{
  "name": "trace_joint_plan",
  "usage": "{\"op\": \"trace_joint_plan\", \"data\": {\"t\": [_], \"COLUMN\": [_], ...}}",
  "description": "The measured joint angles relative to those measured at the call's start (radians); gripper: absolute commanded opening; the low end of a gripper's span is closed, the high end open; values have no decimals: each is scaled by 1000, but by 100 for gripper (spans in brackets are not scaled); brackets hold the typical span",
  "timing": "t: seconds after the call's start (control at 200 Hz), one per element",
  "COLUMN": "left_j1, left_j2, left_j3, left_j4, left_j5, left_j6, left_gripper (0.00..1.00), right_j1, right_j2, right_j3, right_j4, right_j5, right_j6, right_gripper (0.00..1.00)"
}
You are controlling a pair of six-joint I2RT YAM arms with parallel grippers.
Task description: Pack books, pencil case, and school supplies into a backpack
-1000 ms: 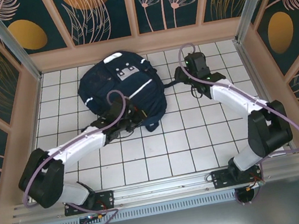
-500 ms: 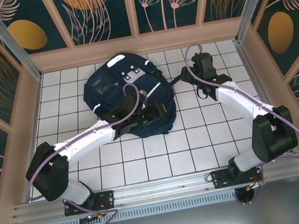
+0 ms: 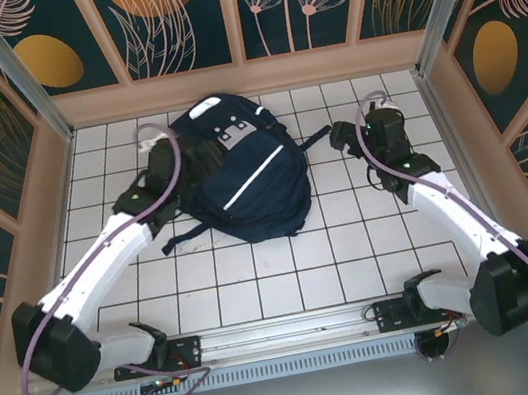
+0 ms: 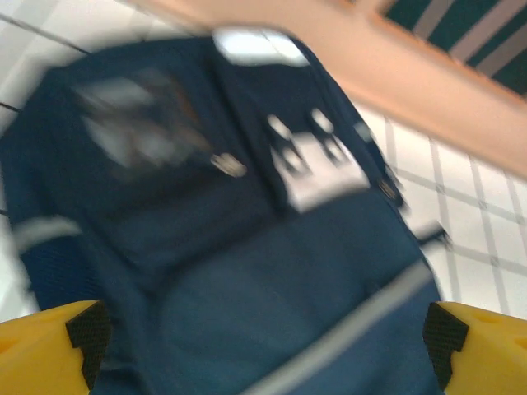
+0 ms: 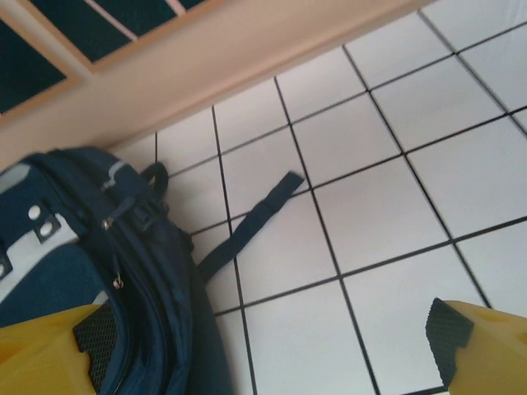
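Note:
The navy backpack (image 3: 240, 176) lies flat on the white tiles, its white stripe running diagonally and its buckle panel (image 3: 228, 128) toward the back wall. My left gripper (image 3: 177, 161) hovers at the bag's left side, open and holding nothing. In the blurred left wrist view, the backpack (image 4: 247, 247) spreads under the left gripper (image 4: 263, 350). My right gripper (image 3: 340, 134) is open, apart from the bag's right side. The right gripper (image 5: 272, 350) hangs over bare tile, with the backpack (image 5: 90, 271) at the left. Books, pencil case and school supplies are hidden or out of view.
A loose dark strap (image 5: 251, 224) trails from the bag across the tiles toward my right gripper; the same strap (image 3: 310, 139) lies between bag and gripper from above. The wooden back wall (image 3: 244, 77) runs close behind the bag. Side walls bound the tiled floor (image 3: 285, 265).
My left arm swung from the bag's front edge round to its left side. The backpack slid right and turned. My right gripper drew back to the right, away from the bag.

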Motion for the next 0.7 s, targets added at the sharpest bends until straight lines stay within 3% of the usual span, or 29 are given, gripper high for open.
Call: {"op": "trace_joint_plan", "data": {"t": [0.17, 0.365, 0.54, 0.7], "left_j1": [167, 306, 388, 418], "left_j2": [-127, -92, 23, 146], "left_j3": [-216, -454, -547, -626], "left_j4": [151, 401, 642, 925], "left_j5": [-190, -312, -322, -277], "left_j6": [121, 257, 367, 467], "left_gripper": [98, 98, 98, 99], "right_j1": [-9, -36, -107, -175], "right_j2": [-97, -84, 40, 180], "right_j3": [-138, -264, -319, -376], "right_j4": [131, 241, 401, 608], "right_j5": [51, 161, 292, 298], "right_j6": [-42, -162, -250, -315], "right_gripper": [99, 99, 99, 99]}}
